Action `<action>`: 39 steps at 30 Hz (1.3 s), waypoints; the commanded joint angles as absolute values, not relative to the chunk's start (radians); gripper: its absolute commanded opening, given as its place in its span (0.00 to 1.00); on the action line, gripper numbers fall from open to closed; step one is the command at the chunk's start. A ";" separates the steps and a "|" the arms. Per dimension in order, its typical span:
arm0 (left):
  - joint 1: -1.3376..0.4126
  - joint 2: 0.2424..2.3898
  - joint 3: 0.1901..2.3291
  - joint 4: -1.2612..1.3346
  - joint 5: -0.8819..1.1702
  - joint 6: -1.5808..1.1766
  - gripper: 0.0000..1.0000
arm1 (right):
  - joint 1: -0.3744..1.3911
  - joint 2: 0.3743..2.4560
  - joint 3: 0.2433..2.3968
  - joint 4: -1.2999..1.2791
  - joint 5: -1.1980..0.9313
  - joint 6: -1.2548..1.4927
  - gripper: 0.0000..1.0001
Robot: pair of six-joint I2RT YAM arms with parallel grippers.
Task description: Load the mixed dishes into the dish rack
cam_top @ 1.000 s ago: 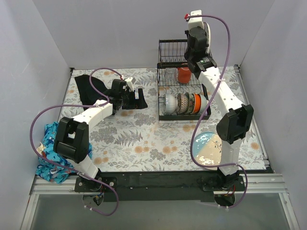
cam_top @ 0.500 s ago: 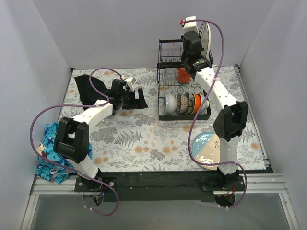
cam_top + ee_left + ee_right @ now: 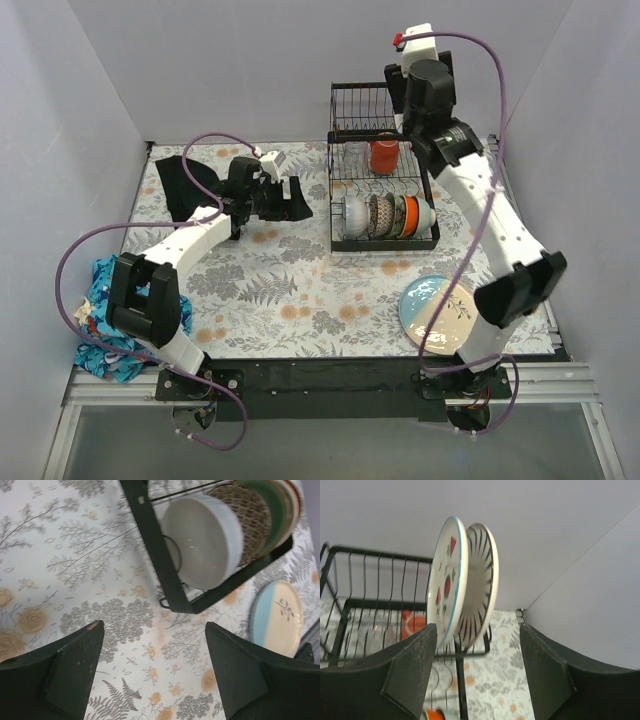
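Note:
The dish rack (image 3: pixel 383 190) stands at the back right. On its upper tier two plates stand on edge side by side: a blue-rimmed plate (image 3: pixel 445 580) with red marks and a dark-striped plate (image 3: pixel 481 577). My right gripper (image 3: pixel 477 626) is open just in front of them, touching neither. The orange mug (image 3: pixel 384 156) sits at the back of the lower level. Several bowls (image 3: pixel 385 215) stand in the lower tray, a white bowl (image 3: pixel 205 540) nearest. My left gripper (image 3: pixel 154 625) hangs open and empty over the tablecloth, left of the rack. A blue-and-cream plate (image 3: pixel 437 312) lies flat on the table.
A black cloth (image 3: pixel 185 185) lies at the back left behind the left arm. A blue patterned cloth (image 3: pixel 105 320) is bunched at the table's left edge. Grey walls close in the back and both sides.
My right gripper has opened and let go of the plate, now standing on the rack's upper tier, and the arm has swung rightward. The left gripper has shifted slightly toward the rack.

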State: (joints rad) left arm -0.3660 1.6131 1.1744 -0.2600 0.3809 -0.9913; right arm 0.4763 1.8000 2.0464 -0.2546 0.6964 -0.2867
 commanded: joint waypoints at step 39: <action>-1.118 2.147 1.483 -0.235 0.164 -1.236 0.36 | 0.046 0.867 1.077 -1.052 0.086 -0.426 0.98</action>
